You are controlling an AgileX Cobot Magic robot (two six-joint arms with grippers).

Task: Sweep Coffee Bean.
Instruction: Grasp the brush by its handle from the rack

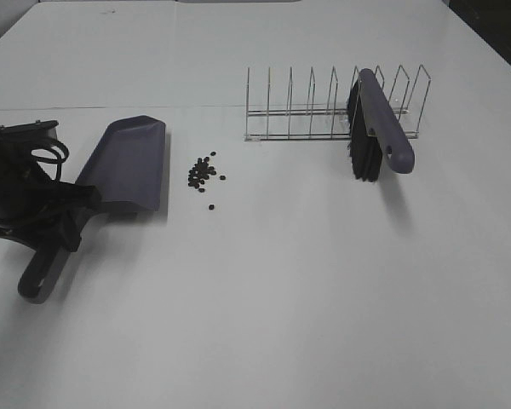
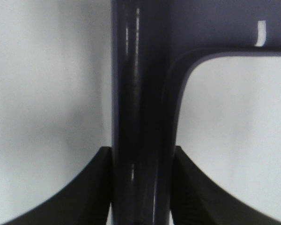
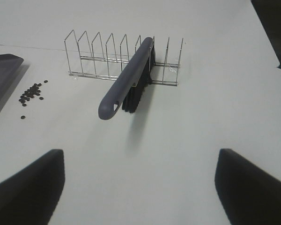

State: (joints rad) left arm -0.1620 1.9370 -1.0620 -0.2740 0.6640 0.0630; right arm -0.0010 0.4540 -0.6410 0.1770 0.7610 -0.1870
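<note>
The coffee beans [image 1: 203,173] lie in a small loose cluster on the white table, just right of the grey-purple dustpan [image 1: 128,166]; they also show in the right wrist view [image 3: 32,92]. My left gripper [image 1: 72,217] is shut on the dustpan's handle [image 2: 140,117], with a black finger on each side [image 2: 96,192]. The pan rests on the table with its mouth facing the beans. The grey-purple brush [image 1: 383,128] with black bristles leans in the wire rack [image 1: 307,111]. My right gripper [image 3: 140,187] is open and empty, some way in front of the brush [image 3: 126,79], and out of the high view.
The wire rack [image 3: 98,51] stands at the back right of the table with several slots. The dustpan's edge [image 3: 2,70] shows at the side of the right wrist view. The table's dark edge runs along the far right [image 3: 271,28].
</note>
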